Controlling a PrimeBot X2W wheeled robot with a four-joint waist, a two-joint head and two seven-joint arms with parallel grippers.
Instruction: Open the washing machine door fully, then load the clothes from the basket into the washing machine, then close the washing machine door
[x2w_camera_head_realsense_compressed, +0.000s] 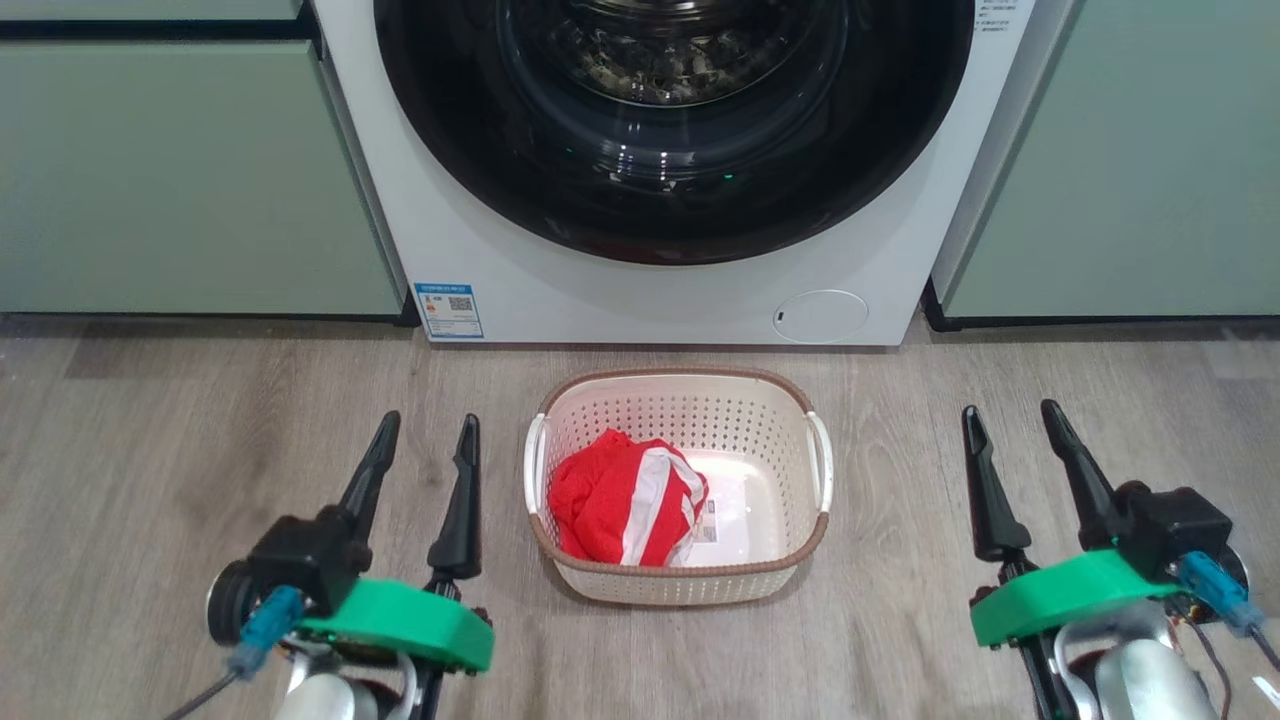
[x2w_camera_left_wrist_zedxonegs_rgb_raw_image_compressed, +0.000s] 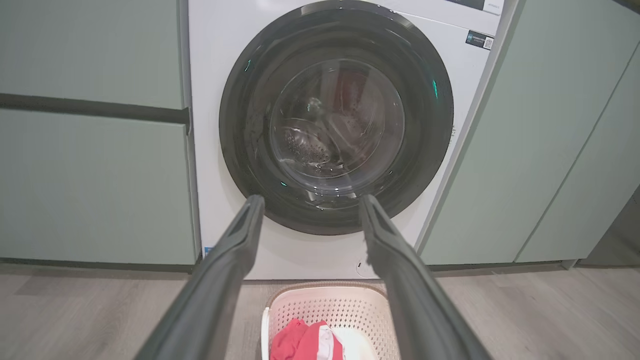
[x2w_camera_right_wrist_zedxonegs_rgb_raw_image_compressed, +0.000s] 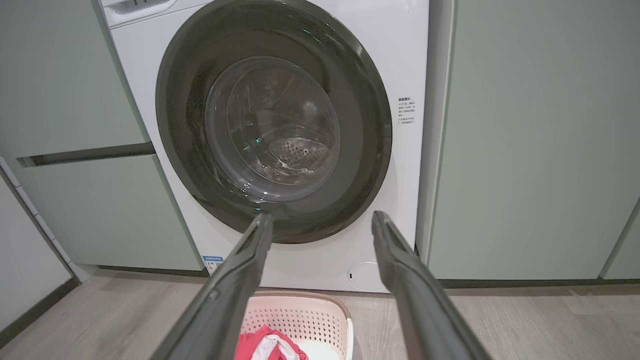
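The washing machine door (x2w_camera_head_realsense_compressed: 670, 200) is closed, flush against the white front of the washing machine (x2w_camera_head_realsense_compressed: 500, 270), in the upper centre of the head view. Step one, opening it, is judged not yet begun.

Left gripper (x2w_camera_head_realsense_compressed: 430, 420), lower left of the head view: fingers parted, nothing held. Right gripper (x2w_camera_head_realsense_compressed: 1008, 410), lower right: fingers likewise parted and empty. Both sit higher than the basket, well apart from the door and touching nothing.

The basket (x2w_camera_head_realsense_compressed: 700, 420) stands on the floor between the two grippers, just in front of the machine. The clothes (x2w_camera_head_realsense_compressed: 620, 500) lie bundled in its left half.

Governing relation: the door lies ahead of and above both tools. In the left wrist view the door (x2w_camera_left_wrist_zedxonegs_rgb_raw_image_compressed: 336, 117) sits centred over the left gripper (x2w_camera_left_wrist_zedxonegs_rgb_raw_image_compressed: 311, 197), its lower rim just below the fingertips in frame. In the right wrist view the door (x2w_camera_right_wrist_zedxonegs_rgb_raw_image_compressed: 274, 122) sits left of centre, over the left-hand finger of the right gripper (x2w_camera_right_wrist_zedxonegs_rgb_raw_image_compressed: 321, 215).

Neither arm is clearly nearer, as the grippers flank the basket about evenly. No handle or hinge side can be made out on the glossy rim, so the pulling edge cannot be told
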